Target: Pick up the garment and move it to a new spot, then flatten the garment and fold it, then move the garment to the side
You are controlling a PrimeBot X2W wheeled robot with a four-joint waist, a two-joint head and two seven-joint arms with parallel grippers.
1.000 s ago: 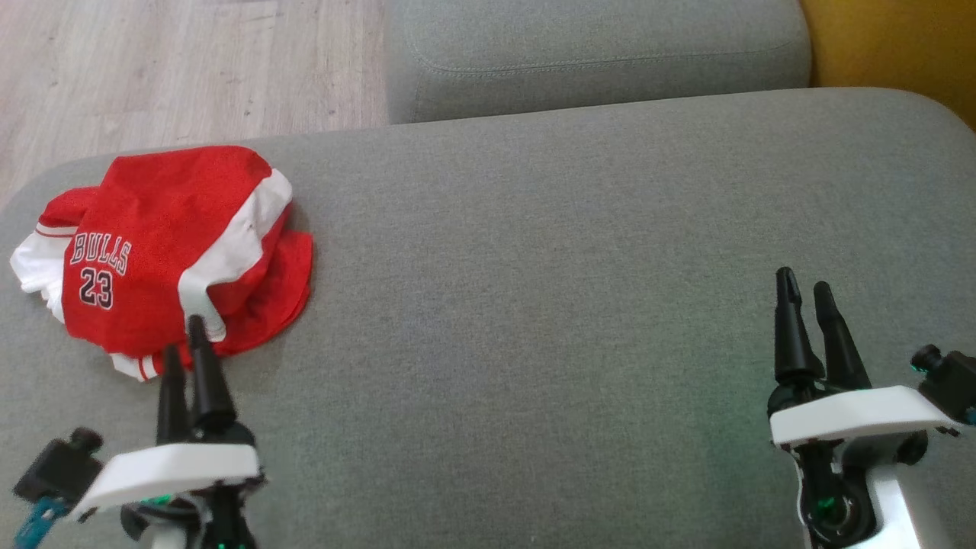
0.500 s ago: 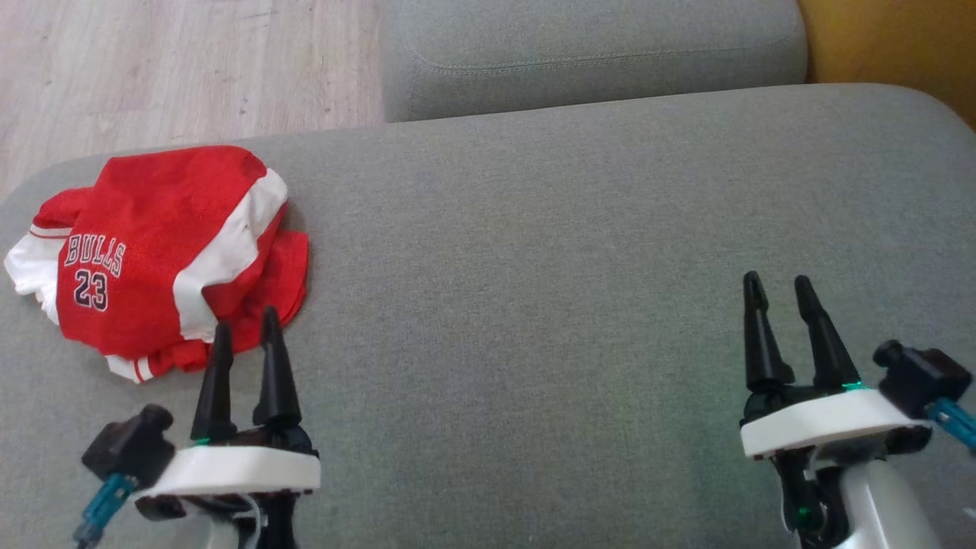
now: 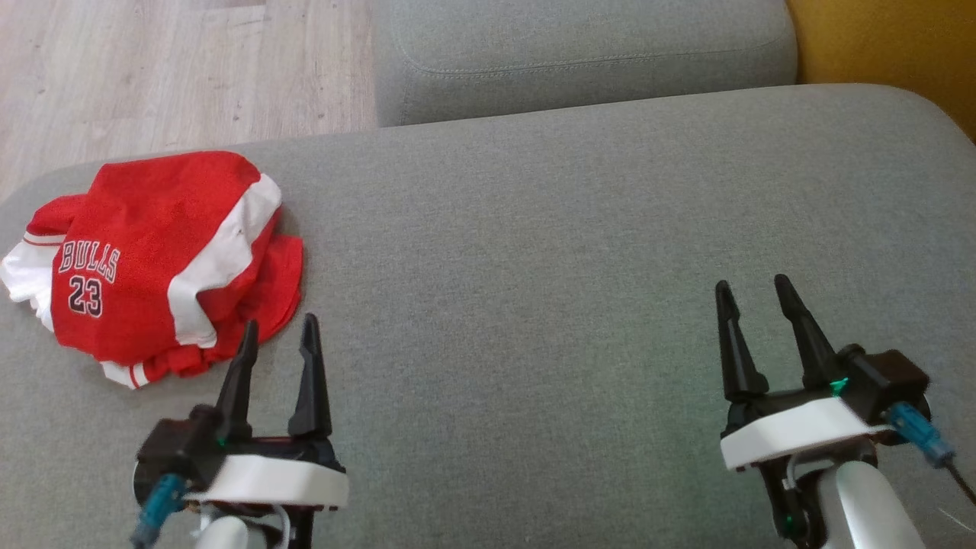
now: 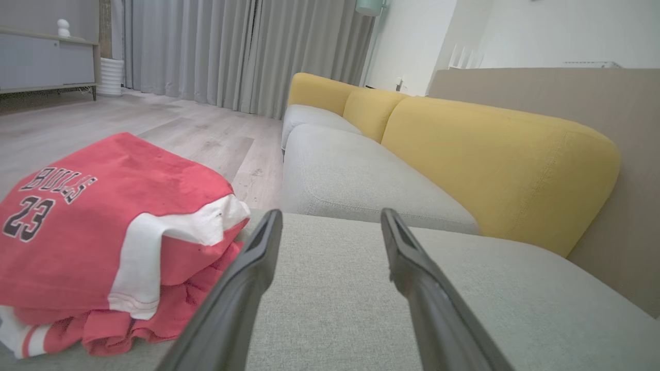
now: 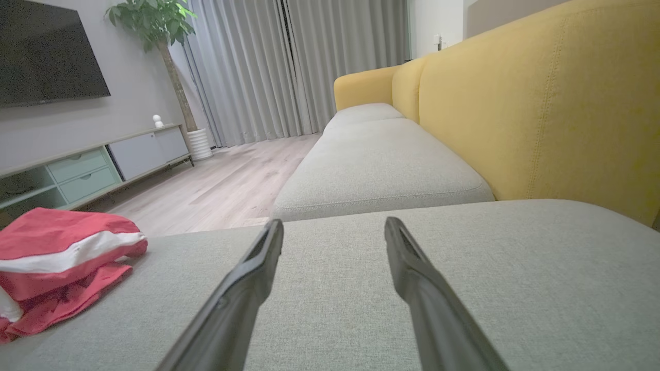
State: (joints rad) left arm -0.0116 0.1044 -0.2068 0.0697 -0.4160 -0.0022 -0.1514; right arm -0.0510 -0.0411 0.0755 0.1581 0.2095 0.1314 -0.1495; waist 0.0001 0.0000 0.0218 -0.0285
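Jaws apart and empty, the left pincer (image 3: 279, 322) hovers just beside the jersey (image 3: 152, 252), at its near right corner. The right pincer (image 3: 751, 282), equally wide and empty, sits well to the jersey's right. The jersey lies roughly folded, number 23 up, on the sofa seat (image 3: 534, 229). The move aside looks finished, so next is probably just drawing both arms clear.

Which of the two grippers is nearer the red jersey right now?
The left gripper: open, it sits right beside the edge of the red jersey, while the right gripper, also open, is far across the grey cushion.
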